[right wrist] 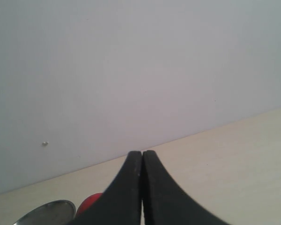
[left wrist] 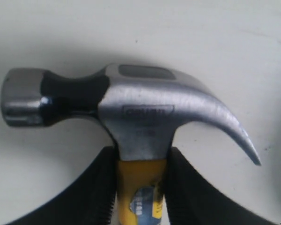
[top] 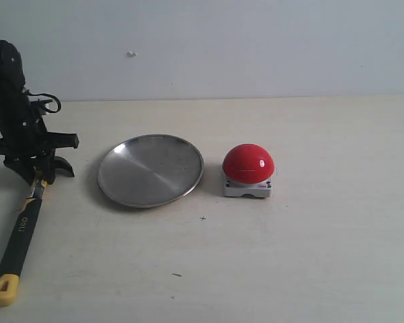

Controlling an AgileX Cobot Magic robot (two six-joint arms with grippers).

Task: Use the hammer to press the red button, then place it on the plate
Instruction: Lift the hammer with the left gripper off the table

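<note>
The hammer [top: 18, 241] lies at the far left of the table, its yellow looped tip toward the front edge. My left gripper [top: 39, 176] covers its head end. In the left wrist view the steel head [left wrist: 145, 110] shows close up, and the black fingers [left wrist: 96, 187] press both sides of the yellow neck, so my left gripper [left wrist: 140, 161] is shut on the hammer. The silver plate [top: 150, 169] sits right of it, and the red button [top: 248, 163] on its grey base is further right. My right gripper [right wrist: 142, 157] is shut on nothing and raised, out of the exterior view.
A pale wall runs behind the beige table [top: 310, 256]. In the right wrist view the plate's rim [right wrist: 47, 211] and a sliver of the red button [right wrist: 90, 202] show low beside the fingers.
</note>
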